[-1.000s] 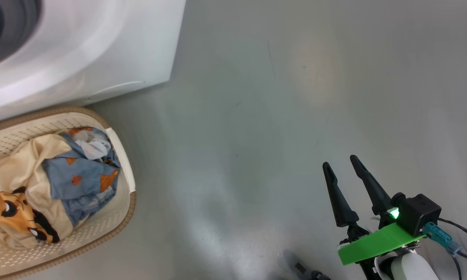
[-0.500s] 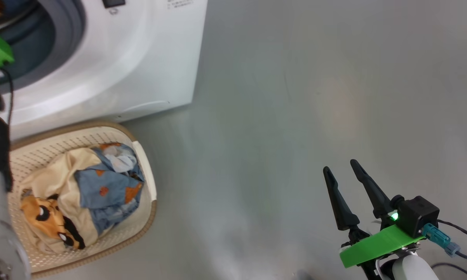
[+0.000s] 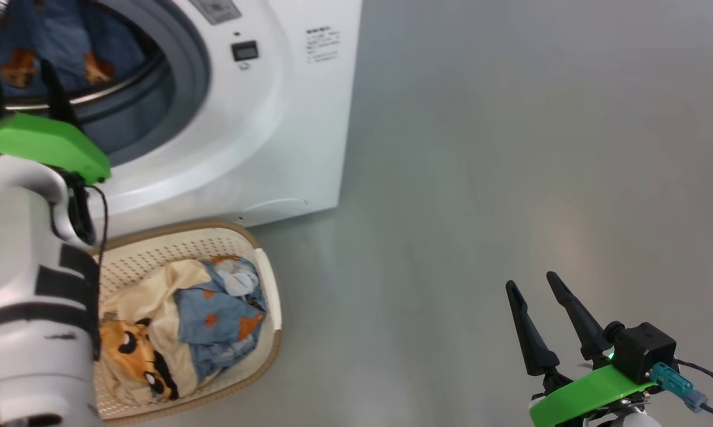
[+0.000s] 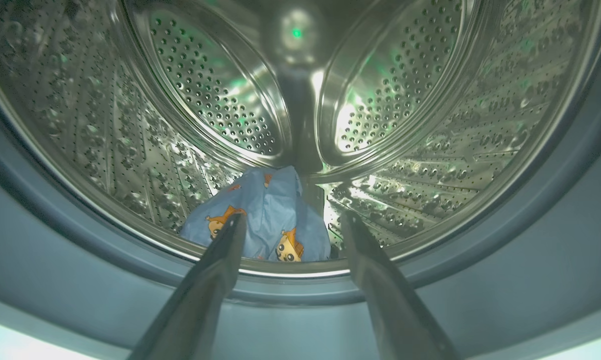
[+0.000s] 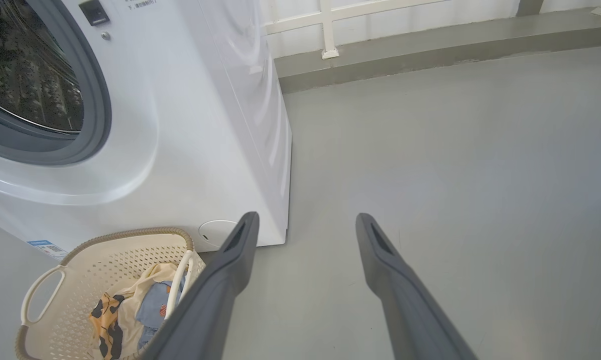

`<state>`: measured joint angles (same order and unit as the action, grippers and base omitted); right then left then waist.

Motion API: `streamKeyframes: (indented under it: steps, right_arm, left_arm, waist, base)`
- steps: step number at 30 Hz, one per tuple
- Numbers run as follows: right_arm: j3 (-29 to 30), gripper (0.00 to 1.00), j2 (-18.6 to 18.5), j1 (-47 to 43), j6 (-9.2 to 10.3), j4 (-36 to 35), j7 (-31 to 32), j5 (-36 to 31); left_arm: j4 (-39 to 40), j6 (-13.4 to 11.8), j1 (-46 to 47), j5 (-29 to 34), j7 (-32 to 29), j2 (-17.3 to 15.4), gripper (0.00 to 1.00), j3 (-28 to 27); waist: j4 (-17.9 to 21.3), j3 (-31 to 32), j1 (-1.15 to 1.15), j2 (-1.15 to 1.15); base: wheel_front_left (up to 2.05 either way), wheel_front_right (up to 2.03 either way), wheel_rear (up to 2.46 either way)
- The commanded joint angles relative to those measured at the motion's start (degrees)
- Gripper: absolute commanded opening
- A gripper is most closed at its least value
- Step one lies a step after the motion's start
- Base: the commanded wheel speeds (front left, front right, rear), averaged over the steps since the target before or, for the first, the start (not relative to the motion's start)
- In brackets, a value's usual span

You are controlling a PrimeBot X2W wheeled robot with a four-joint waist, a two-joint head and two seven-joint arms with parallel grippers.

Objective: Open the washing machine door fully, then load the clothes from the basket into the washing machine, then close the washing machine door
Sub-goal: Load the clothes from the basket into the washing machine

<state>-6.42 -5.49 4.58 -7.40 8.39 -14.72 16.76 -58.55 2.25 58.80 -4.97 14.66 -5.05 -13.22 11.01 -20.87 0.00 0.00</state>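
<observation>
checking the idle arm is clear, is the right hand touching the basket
Apart. The head view shows a stretch of bare floor between the right hand and the basket; the hand is open, holding nothing.

Clothes (image 3: 214,314) in basket (image 3: 155,255) before washing machine (image 3: 297,118)

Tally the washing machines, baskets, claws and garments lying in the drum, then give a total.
washing machine: 1
basket: 1
claws: 2 (left claw, right claw)
blue garment in the drum: 1
Total: 5
</observation>
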Motion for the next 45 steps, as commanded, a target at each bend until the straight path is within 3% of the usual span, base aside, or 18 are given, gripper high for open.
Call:
streamKeyframes:
  steps: [1,9,19,32,45]
  right_arm:
    - [-0.8,1.0,-0.3,-1.0,-0.09,-1.0,-0.3,-0.4]
    - [0.3,1.0,-0.3,-2.3,-0.09,-0.8,-0.3,-0.5]
    - [1.7,1.0,-0.6,-5.4,-0.09,-0.6,-0.3,-0.9]
    - [2.5,1.0,-1.3,-9.0,-0.09,-0.8,-0.3,-1.4]
    - [3.1,1.0,-1.7,-9.6,-0.09,-0.9,-0.3,-1.6]
  left_arm:
    - [3.0,0.7,-2.2,-0.4,0.3,-1.4,1.0,-0.2]
    - [9.1,3.2,-10.2,-1.4,0.3,1.0,1.0,2.0]
    - [18.8,4.9,-27.0,-7.7,0.3,2.1,1.0,6.5]
    - [34.4,3.6,-45.5,-10.0,0.3,2.2,1.0,10.9]
    - [49.4,2.4,-60.3,-11.5,0.3,2.2,1.0,11.3]
  waist:
    - [-3.2,3.4,0.0,0.0]
    - [-5.6,7.5,0.0,0.0]
    - [-7.6,15.5,0.0,0.0]
    - [-8.8,20.7,0.0,0.0]
    - [-8.8,21.8,0.0,0.0]
  base:
    - [0.0,0.0,0.0]
    - [0.0,0.0,0.0]
    - [0.0,0.0,0.0]
    - [0.0,0.0,0.0]
    - [0.0,0.0,0.0]
